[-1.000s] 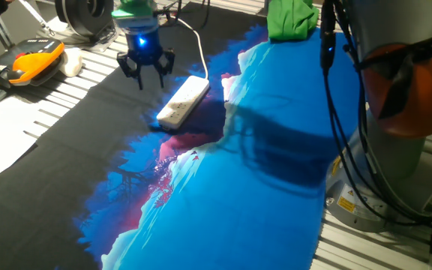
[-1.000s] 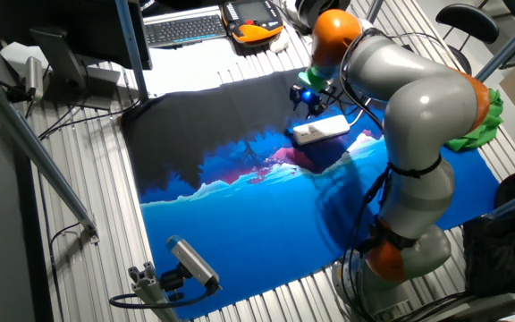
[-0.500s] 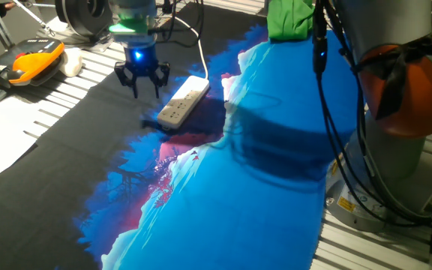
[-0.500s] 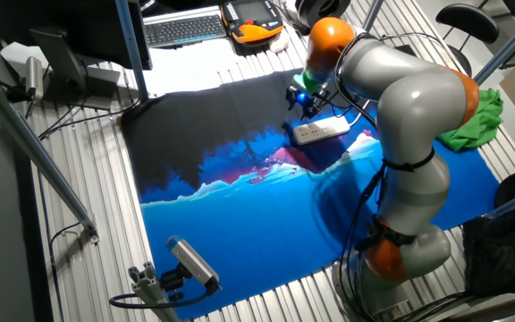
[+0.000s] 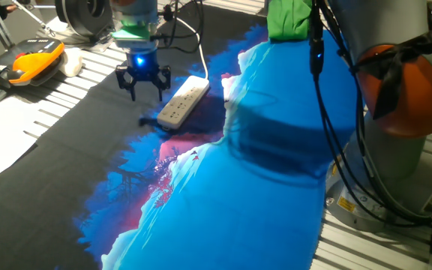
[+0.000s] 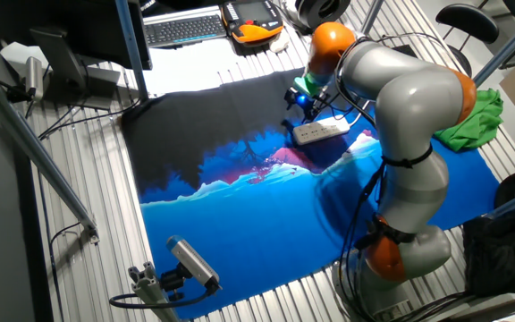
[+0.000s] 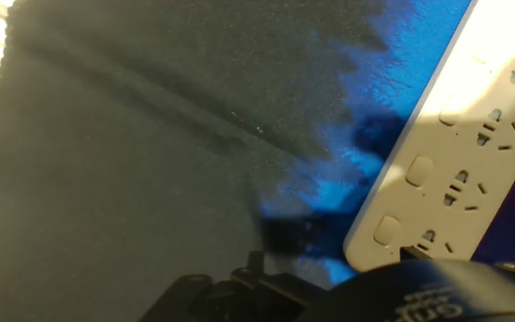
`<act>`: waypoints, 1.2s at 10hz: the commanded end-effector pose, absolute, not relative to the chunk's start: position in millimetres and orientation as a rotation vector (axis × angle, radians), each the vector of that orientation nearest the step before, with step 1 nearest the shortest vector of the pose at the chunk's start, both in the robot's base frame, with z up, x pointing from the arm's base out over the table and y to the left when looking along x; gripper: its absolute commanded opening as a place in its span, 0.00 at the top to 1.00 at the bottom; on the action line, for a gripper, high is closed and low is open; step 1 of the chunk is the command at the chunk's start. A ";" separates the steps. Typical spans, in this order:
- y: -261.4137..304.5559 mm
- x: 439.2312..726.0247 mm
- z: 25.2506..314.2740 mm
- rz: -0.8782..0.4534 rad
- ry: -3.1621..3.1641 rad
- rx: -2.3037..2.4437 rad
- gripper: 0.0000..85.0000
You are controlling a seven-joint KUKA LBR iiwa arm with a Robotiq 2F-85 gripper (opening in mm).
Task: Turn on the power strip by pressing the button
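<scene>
One fixed view shows us the gripper [image 5: 145, 79] hanging over the black part of the cloth [image 5: 73, 142], just beside the power strip [image 5: 183, 103] on its long edge and a little above it, not touching. Two dark fingers point downward with a plain gap between their tips, so the pincer stands wide and holds nothing. We judge it is placed there as a staging spot: off to the side of the bar, where it can come across and down onto a button without first dragging over the sockets.

The power strip lies flat on the cloth where black meets the pink and blue print, its white cable [image 5: 199, 45] leaving the far end toward the back of the table. Lying flat with its face up is what makes a press from above possible.

The hand view looks down the fingers and mostly sees black cloth; the strip's corner sits at the right edge [image 7: 459, 152], which tells us the tool is not yet lined up over the bar. There we count three rounded square pads along its near side, each beside a socket (which one is the master switch, if any, we cannot tell).

Counted: one arm [image 6: 409, 98], one gripper, one power strip, one cable. In the other fixed view the gripper [image 6: 300, 98] again sits just beside the strip [image 6: 321, 131], on its far side.
</scene>
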State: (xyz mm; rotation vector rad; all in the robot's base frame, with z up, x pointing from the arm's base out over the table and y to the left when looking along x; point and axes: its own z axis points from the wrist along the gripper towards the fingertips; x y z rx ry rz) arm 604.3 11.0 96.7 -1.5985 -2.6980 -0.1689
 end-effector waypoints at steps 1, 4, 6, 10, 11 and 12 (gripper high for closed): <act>11.0 603.8 94.2 -0.165 -2.696 -1.605 0.20; 9.8 607.5 78.9 -0.141 -2.707 -1.610 0.20; 8.9 609.4 70.4 -0.143 -2.714 -1.608 0.20; 7.4 611.4 57.6 -0.138 -2.725 -1.606 0.20; 7.4 611.3 55.3 -0.143 -2.727 -1.604 0.20; 7.1 610.0 53.1 -0.142 -2.729 -1.603 0.20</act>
